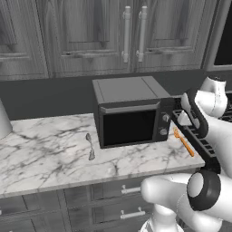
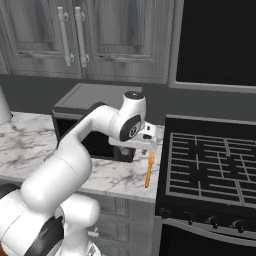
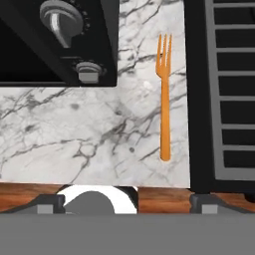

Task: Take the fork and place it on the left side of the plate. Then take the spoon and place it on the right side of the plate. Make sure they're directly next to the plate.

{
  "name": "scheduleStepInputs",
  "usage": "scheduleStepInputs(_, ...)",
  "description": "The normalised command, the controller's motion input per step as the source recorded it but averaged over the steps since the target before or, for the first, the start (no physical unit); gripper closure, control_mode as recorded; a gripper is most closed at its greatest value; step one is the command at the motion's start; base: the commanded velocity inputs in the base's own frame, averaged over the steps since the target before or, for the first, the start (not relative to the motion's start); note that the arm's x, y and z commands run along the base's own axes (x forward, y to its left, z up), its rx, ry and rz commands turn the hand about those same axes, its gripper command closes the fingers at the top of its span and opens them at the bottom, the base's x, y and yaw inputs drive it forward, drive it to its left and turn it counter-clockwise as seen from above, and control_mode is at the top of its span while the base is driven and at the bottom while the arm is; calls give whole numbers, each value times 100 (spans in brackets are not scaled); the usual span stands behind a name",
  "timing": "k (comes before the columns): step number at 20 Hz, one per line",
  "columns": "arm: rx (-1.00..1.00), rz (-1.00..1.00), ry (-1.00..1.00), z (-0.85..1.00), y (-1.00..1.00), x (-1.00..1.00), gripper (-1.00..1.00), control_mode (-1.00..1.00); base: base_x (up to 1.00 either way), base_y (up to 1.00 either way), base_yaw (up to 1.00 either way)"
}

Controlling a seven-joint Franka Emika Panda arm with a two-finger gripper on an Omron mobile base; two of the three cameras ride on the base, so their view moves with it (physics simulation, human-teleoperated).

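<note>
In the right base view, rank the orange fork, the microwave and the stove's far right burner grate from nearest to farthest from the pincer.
1. Slim orange fork: on the marble counter just below the open pincer.
2. Dark boxy microwave: behind it, to the left.
3. Black stove's far right burner grate: away to the right.

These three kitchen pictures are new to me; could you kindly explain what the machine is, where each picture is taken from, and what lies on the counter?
The machine is a white robot arm on a driving base, in a rendered kitchen. Two pictures come from cameras on the base, behind the arm to its left and right. The third looks down from a camera on the hand itself.

On the marble counter stands a dark microwave. An orange fork lies on the strip of counter between the microwave and the stove. A small grey spoon lies on the microwave's other side.

The gripper hangs above the fork, jaws open, holding nothing.
</note>
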Motion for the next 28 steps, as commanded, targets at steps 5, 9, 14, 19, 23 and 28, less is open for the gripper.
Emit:
scheduleStepInputs(5,0,0,0,-51,-23,0,-100,-100,0,0,0)
scheduleStepInputs(9,0,0,0,-47,-20,3,-100,-100,0,0,0)
scheduleStepInputs(14,0,0,0,-36,-9,17,-100,-100,0,0,0)
scheduleStepInputs(19,0,0,0,-31,0,27,-100,-100,0,0,0)
scheduleStepInputs(23,0,0,0,-29,0,30,-100,-100,0,0,0)
scheduleStepInputs(28,0,0,0,-28,-6,25,-100,-100,0,0,0)
